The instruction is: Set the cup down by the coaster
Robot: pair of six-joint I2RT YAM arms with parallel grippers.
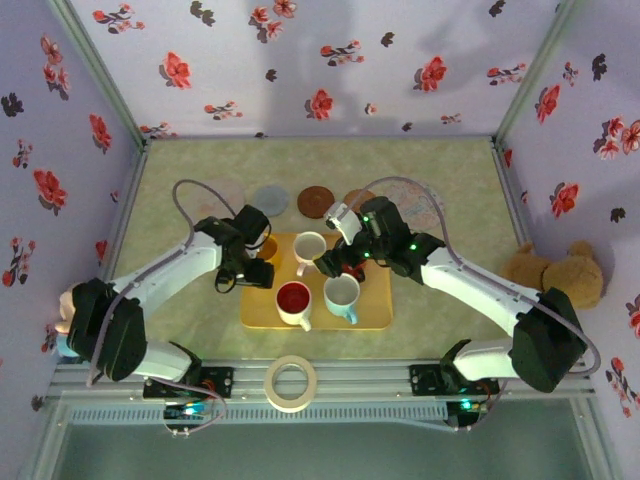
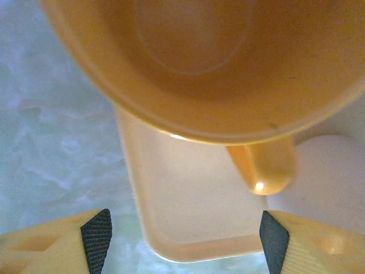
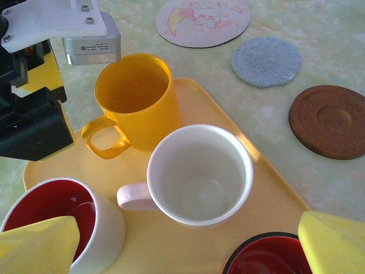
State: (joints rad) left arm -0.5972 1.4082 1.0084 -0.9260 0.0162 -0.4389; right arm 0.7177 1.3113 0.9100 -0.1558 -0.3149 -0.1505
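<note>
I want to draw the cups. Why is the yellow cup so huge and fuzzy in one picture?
Left wrist view: the yellow cup sits very close to the lens, so it looks huge and out of focus, with a tiny glare spot on its handle. Right wrist view: the same cup looks sharp. Top external view: dim, bluish light.
</note>
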